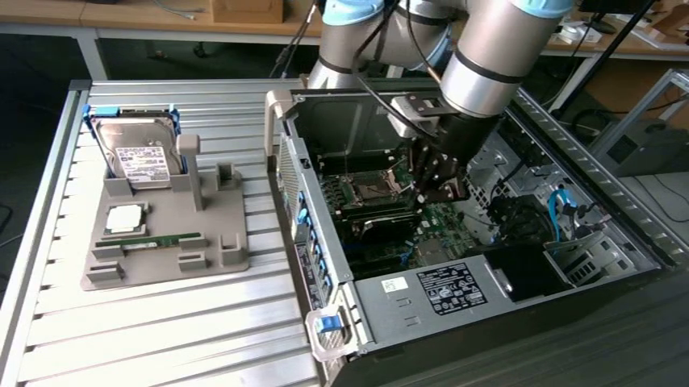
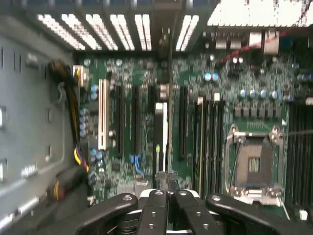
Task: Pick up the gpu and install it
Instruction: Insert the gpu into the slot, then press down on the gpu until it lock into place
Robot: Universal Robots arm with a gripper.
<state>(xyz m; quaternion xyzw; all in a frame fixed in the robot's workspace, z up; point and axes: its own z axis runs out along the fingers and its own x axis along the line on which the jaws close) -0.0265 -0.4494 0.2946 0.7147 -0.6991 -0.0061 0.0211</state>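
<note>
Open case (image 1: 315, 242) lies on its side, the gripper (image 1: 443, 192) down inside it over the motherboard (image 2: 193, 73). A black-and-white label (image 1: 451, 288) sits on the metal box near the gripper, its print too small to read. Tray (image 1: 231, 234), outside the case and well apart from the gripper, carries a hard drive (image 1: 140, 153) with an unreadable white label and a memory stick (image 1: 151, 239). Jaws pinched together on the gpu (image 2: 160, 142), held edge-on just past the fingertips, in line with the slots (image 2: 121, 120).
</note>
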